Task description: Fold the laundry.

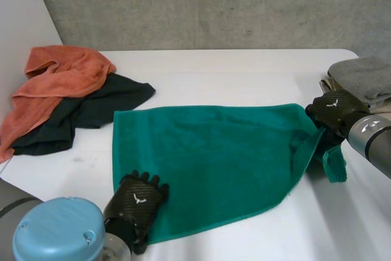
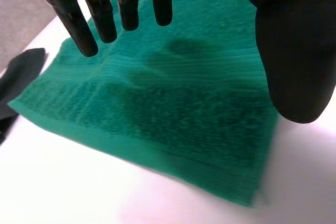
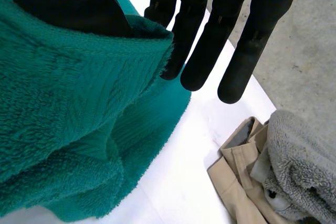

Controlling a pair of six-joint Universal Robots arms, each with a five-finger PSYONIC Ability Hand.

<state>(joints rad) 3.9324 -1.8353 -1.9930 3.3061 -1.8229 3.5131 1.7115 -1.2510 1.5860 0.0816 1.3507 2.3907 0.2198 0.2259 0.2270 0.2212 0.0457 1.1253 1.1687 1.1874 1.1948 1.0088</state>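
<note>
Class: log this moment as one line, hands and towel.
left hand: open, near corner of green towel | right hand: pinching right edge, raised | towel: mostly flat

The orange towel [image 1: 61, 71] covers part of the dark cloth [image 1: 101, 105]; the grey cloth [image 1: 366, 77] runs past the edge.

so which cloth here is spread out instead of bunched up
The green towel, mid-table. The orange cloth and dark cloth lie crumpled together; the grey cloth sits bundled at the edge.
</note>
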